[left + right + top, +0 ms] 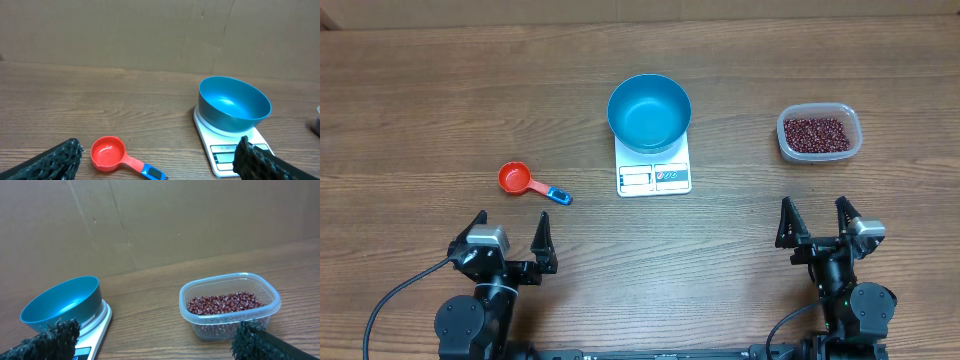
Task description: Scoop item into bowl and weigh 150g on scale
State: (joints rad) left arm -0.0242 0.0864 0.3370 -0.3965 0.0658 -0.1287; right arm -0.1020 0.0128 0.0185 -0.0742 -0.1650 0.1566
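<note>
An empty blue bowl [649, 112] [234, 104] [62, 304] sits on the white scale [654, 173] [223, 147] [95, 330] at the table's middle. Dark red-brown beans [815, 131] [223, 303] fill a clear plastic tub [819, 134] [229, 305] at the right. A red scoop with a blue handle tip [529, 184] [120, 156] lies left of the scale. My left gripper [510, 238] [159, 162] stands open near the front edge, short of the scoop, holding nothing. Open and empty too, my right gripper [815, 222] [159, 340] is at the front right, short of the tub.
A brown cardboard wall [150, 30] [150, 220] stands behind the wooden table [440, 90].
</note>
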